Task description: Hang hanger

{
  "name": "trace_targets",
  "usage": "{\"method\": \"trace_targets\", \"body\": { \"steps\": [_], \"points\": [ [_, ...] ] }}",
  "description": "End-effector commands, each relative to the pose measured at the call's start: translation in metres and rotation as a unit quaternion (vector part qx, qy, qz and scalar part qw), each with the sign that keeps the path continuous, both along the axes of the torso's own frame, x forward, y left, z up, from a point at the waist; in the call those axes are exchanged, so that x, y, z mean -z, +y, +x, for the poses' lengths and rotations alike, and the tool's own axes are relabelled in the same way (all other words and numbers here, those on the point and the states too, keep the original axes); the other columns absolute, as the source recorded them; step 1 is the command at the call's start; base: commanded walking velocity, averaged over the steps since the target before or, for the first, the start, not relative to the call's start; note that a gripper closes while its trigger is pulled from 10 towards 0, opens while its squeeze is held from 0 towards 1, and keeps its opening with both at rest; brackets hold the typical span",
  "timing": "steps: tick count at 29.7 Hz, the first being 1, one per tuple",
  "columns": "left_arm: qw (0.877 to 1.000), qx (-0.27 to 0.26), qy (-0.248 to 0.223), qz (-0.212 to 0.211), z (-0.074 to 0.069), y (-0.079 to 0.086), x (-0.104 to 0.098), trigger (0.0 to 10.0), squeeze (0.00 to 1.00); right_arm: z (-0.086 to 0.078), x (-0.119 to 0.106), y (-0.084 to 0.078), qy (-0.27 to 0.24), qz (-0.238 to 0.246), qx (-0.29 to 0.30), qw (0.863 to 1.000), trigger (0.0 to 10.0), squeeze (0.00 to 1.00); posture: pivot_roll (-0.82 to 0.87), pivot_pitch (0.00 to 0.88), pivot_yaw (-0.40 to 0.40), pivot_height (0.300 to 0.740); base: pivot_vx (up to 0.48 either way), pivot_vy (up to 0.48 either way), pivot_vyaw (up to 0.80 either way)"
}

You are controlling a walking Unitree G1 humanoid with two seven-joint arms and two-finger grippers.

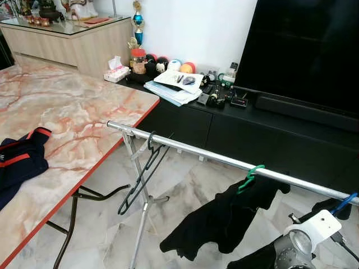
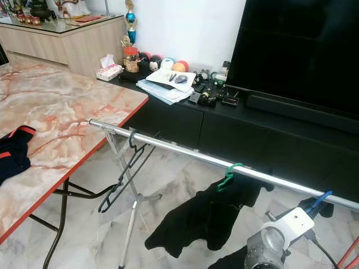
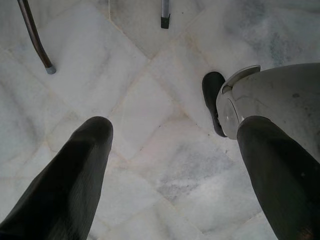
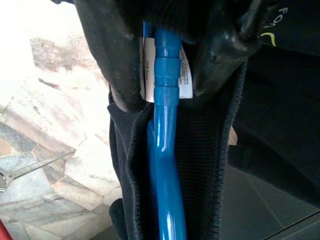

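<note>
Open around glossy blue hanger (image 4: pixel 165 150) in ribbed black garment (image 4: pixel 210 165): right end effector (image 4: pixel 162 60).

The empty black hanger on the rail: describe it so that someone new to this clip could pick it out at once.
Find the long silver metal drying rail that runs across the room in front of the black TV cabinet. Near the rail's end beside the marble-patterned table hangs a thin black wire hanger. It alone is bare: the green plastic hanger further along carries a black garment.

Marble-topped table (image 1: pixel 73 106), dark television (image 1: pixel 305 50), tissue box (image 1: pixel 116 73), papers (image 1: pixel 174 87), coloured balls (image 1: pixel 168 64)
</note>
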State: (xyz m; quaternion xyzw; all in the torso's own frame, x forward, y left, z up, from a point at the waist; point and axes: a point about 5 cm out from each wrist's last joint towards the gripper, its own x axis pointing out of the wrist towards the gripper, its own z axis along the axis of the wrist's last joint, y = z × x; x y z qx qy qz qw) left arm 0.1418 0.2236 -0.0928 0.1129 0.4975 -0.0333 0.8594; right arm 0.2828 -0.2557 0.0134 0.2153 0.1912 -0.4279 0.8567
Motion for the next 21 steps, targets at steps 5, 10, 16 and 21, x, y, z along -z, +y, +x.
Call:
{"method": "trace_targets", "body": {
  "steps": [5, 10, 16, 21],
  "points": [
    [1.0, 0.004, 0.006, -0.001, -0.0036, -0.0039, 0.0021, 10.0, 0.0, -0.0018, 0.0016, -0.0009, 0.005, 0.001, 0.002, 1.0, 0.0, 0.0, 0.25, 0.0, -0.038, 0.74, 0.0, 0.0, 0.0],
    [1.0, 0.004, 0.008, -0.004, -0.0057, -0.0055, 0.003, 10.0, 0.0, -0.0018, 0.001, -0.0018, 0.005, -0.003, 0.0, 1.0, 0.0, 0.0, 0.25, 0.0, -0.038, 0.74, 0.0, 0.0, 0.0],
    [1.0, 0.007, 0.014, 0.0, -0.0077, -0.0022, 0.0032, 10.0, 0.0, -0.0029, 0.0017, -0.0003, 0.005, -0.007, 0.003, 1.0, 0.0, 0.0, 0.26, 0.0, -0.021, 0.74, 0.0, 0.0, 0.0],
    [1.0, 0.002, 0.01, 0.002, -0.0064, -0.002, 0.0028, 10.0, 0.0, -0.0056, 0.0046, -0.0013, 0.012, -0.008, 0.001, 1.0, 0.0, 0.0, 0.28, 0.0, -0.031, 0.74, 0.0, 0.0, 0.0]
  ]
}}
